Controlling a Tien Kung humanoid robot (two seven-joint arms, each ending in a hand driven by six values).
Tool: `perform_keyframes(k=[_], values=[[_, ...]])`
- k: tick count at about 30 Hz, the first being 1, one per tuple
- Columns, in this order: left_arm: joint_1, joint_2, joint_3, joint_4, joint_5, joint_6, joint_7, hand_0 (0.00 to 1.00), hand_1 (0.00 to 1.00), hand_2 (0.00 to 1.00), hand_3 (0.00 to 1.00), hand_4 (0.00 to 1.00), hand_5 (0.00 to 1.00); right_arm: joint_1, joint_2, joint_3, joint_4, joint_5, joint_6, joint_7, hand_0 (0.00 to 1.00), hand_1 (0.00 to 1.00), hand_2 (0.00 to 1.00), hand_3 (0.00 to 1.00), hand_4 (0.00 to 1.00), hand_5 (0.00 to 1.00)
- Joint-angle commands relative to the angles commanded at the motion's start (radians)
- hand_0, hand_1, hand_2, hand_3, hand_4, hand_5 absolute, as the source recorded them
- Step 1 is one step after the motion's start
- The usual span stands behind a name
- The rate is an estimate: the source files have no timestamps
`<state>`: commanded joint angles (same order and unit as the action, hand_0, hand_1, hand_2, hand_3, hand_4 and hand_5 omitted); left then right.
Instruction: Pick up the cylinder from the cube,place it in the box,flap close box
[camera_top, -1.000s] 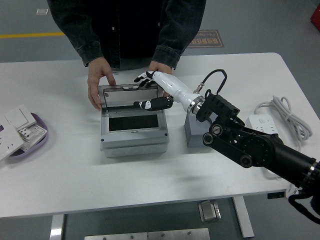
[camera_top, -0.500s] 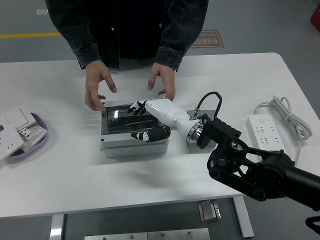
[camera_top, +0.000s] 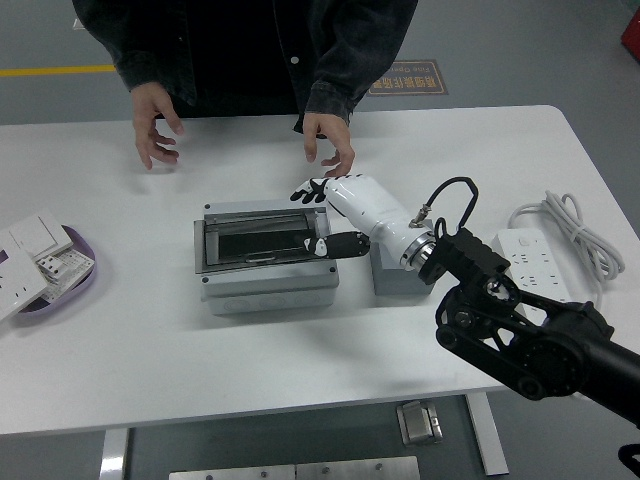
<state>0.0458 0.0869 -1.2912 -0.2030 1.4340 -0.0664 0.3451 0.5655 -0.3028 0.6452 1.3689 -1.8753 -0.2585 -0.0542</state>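
Observation:
The grey box (camera_top: 265, 286) stands mid-table with its dark-windowed lid (camera_top: 258, 243) lying flat on top. My right hand (camera_top: 318, 218) is at the box's right edge, fingers spread and holding nothing; the thumb reaches over the lid's right end and the other fingertips (camera_top: 306, 192) are at the back right corner. The grey cube (camera_top: 392, 280) stands just right of the box, partly hidden by my wrist. The cylinder is not visible. The left hand is out of view.
A person stands at the far side with both hands lifted off the box, one (camera_top: 155, 128) at the far left and one (camera_top: 330, 148) just behind my hand. A purple tray (camera_top: 70, 290) with white switch plates is at left. A white power strip (camera_top: 524, 256) and cable (camera_top: 572, 228) are at right.
The lid went from upright to flat on the box. The person's hands let go and drew back to the far edge. My right hand slid from on top of the lid to its right end.

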Motion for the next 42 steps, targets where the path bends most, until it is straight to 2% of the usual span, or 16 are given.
perform_keyframes(k=[3, 6, 10, 15, 16, 19, 23, 27, 28, 29, 38, 42], values=[[-0.003, 0.0, -0.005, 0.002, -0.001, 0.001, -0.004, 0.6, 0.584, 0.558, 0.595, 0.659, 0.209, -0.042, -0.024, 0.069, 0.059, 0.066, -0.006, 0.034, 0.721, 0.677, 0.689, 0.783, 0.717, 0.366], [-0.002, -0.002, -0.008, 0.002, -0.002, 0.002, -0.005, 0.599, 0.584, 0.557, 0.595, 0.66, 0.211, -0.095, -0.028, 0.142, 0.11, 0.136, -0.014, 0.083, 0.708, 0.679, 0.688, 0.786, 0.712, 0.362], [0.005, -0.004, -0.017, -0.001, 0.001, 0.006, 0.003, 0.599, 0.583, 0.557, 0.595, 0.661, 0.212, -0.172, 0.01, 0.258, 0.126, 0.246, -0.013, 0.162, 0.692, 0.665, 0.679, 0.76, 0.707, 0.356], [0.006, -0.009, -0.031, -0.003, 0.003, 0.011, 0.006, 0.599, 0.583, 0.557, 0.595, 0.661, 0.212, -0.267, 0.101, 0.397, 0.052, 0.427, 0.053, 0.27, 0.692, 0.665, 0.679, 0.76, 0.707, 0.356], [0.006, -0.009, -0.029, -0.003, 0.001, 0.011, 0.004, 0.598, 0.584, 0.556, 0.594, 0.66, 0.213, -0.284, 0.118, 0.424, 0.031, 0.468, 0.072, 0.292, 0.672, 0.652, 0.667, 0.713, 0.712, 0.381], [0.008, -0.01, -0.015, -0.001, -0.007, 0.008, 0.0, 0.598, 0.584, 0.556, 0.594, 0.66, 0.213, -0.333, 0.15, 0.493, -0.031, 0.573, 0.116, 0.356, 0.672, 0.652, 0.667, 0.713, 0.712, 0.381], [0.018, -0.01, 0.001, 0.0, -0.028, 0.012, -0.002, 0.598, 0.584, 0.557, 0.594, 0.659, 0.21, -0.399, 0.166, 0.566, -0.084, 0.689, 0.144, 0.41, 0.682, 0.665, 0.674, 0.698, 0.705, 0.354], [0.025, -0.007, 0.003, 0.0, -0.033, 0.014, -0.002, 0.598, 0.584, 0.557, 0.594, 0.659, 0.21, -0.455, 0.174, 0.609, -0.102, 0.787, 0.155, 0.447, 0.682, 0.665, 0.674, 0.698, 0.705, 0.354], [0.026, -0.006, 0.003, 0.0, -0.033, 0.014, -0.002, 0.598, 0.584, 0.557, 0.594, 0.658, 0.209, -0.465, 0.176, 0.617, -0.104, 0.809, 0.157, 0.454, 0.721, 0.685, 0.681, 0.691, 0.755, 0.41], [0.025, -0.006, 0.002, 0.0, -0.033, 0.014, -0.004, 0.598, 0.584, 0.557, 0.594, 0.658, 0.209, -0.474, 0.179, 0.626, -0.106, 0.829, 0.158, 0.46, 0.721, 0.685, 0.681, 0.691, 0.755, 0.41], [0.025, 0.0, 0.027, 0.006, -0.061, 0.014, -0.021, 0.598, 0.584, 0.556, 0.594, 0.658, 0.209, -0.492, 0.213, 0.69, -0.154, 0.903, 0.161, 0.493, 0.743, 0.691, 0.681, 0.693, 0.784, 0.43], [0.031, 0.004, 0.025, 0.005, -0.064, 0.018, -0.018, 0.598, 0.584, 0.556, 0.595, 0.658, 0.209, -0.494, 0.216, 0.72, -0.192, 0.962, 0.17, 0.513, 0.732, 0.682, 0.678, 0.686, 0.782, 0.451]])
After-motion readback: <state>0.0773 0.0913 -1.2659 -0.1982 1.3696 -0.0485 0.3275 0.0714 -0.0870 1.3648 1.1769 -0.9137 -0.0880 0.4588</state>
